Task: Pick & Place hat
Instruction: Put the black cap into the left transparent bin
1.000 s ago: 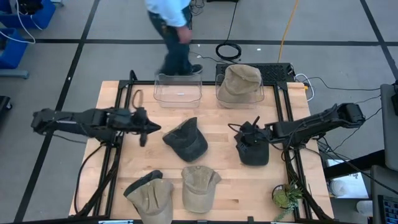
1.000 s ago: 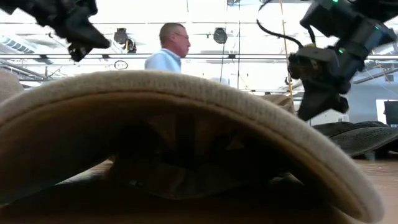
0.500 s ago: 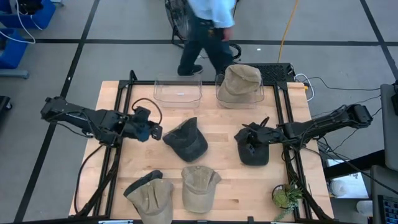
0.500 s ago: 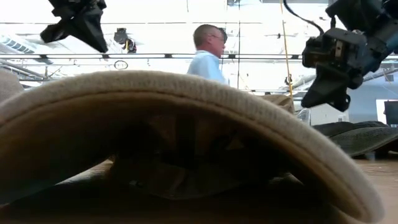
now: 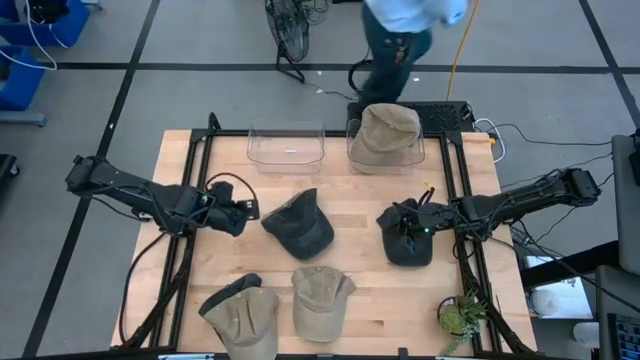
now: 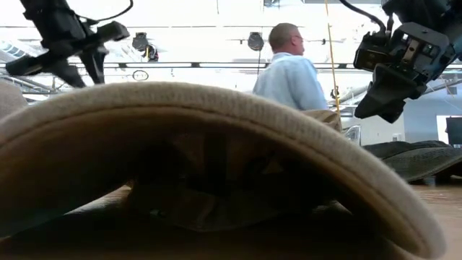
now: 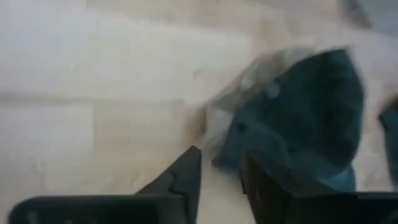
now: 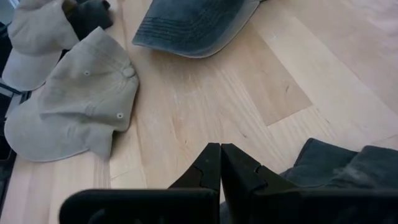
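Overhead, wooden table (image 5: 350,260) with scattered hats, left pincer (image 5: 243,210) apart, right pincer (image 5: 408,228) together, person (image 5: 400,30) beyond.

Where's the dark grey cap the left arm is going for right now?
In the high view the dark grey cap lies mid-table, just right of the left gripper and below the empty clear bin.

Five hats are counted around the dark cap (image 5: 299,224): two dark caps and three tan caps (image 5: 321,300). Two clear bins (image 5: 286,146) are seen behind it.
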Controlling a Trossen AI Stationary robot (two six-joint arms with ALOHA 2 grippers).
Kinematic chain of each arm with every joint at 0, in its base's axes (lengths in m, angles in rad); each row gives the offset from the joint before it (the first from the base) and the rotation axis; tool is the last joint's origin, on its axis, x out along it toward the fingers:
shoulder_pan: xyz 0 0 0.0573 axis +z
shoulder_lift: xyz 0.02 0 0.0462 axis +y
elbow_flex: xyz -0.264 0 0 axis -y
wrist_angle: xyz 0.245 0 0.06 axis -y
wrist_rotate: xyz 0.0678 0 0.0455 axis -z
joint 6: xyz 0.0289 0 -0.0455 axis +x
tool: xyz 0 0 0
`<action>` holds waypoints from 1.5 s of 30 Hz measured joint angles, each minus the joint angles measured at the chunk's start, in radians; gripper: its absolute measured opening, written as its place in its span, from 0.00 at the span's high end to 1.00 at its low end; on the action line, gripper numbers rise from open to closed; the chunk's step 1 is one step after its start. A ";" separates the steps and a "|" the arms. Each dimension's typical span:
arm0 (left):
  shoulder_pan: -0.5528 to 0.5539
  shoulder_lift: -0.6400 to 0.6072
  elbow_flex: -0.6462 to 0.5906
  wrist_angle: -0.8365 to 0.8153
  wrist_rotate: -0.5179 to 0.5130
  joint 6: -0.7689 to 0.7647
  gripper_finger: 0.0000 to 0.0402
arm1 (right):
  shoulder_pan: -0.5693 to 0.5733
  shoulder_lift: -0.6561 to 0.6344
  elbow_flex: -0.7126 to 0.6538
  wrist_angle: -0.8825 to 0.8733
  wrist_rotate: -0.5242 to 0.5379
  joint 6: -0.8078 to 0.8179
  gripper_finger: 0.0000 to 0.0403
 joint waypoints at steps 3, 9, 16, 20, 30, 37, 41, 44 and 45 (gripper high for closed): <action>0.002 0.000 -0.057 0.079 0.052 -0.006 0.59 | 0.000 0.000 0.000 -0.002 0.000 -0.003 1.00; 0.025 0.000 -0.190 0.368 0.154 0.050 0.35 | 0.000 0.000 0.000 -0.003 0.008 0.016 1.00; 0.073 0.000 -0.347 0.688 0.215 0.166 0.20 | 0.000 0.000 0.000 -0.003 0.038 0.069 1.00; 0.097 0.000 -0.367 0.738 0.225 0.238 0.20 | -0.002 0.000 0.000 0.002 0.091 0.083 1.00; 0.145 0.000 -0.370 0.776 0.359 0.354 0.35 | -0.035 0.000 0.000 0.005 0.092 0.130 1.00; 0.145 0.001 -0.370 0.774 0.308 0.451 0.39 | -0.035 0.000 0.000 0.013 0.092 0.137 1.00; 0.145 0.003 -0.370 0.774 0.290 0.513 0.39 | -0.035 0.000 0.000 0.012 0.095 0.151 1.00; 0.145 0.025 -0.370 0.768 0.270 0.539 0.39 | -0.035 0.000 0.000 0.012 0.095 0.155 1.00; 0.145 0.034 -0.370 0.768 0.269 0.539 0.39 | -0.035 0.000 0.000 0.012 0.095 0.159 1.00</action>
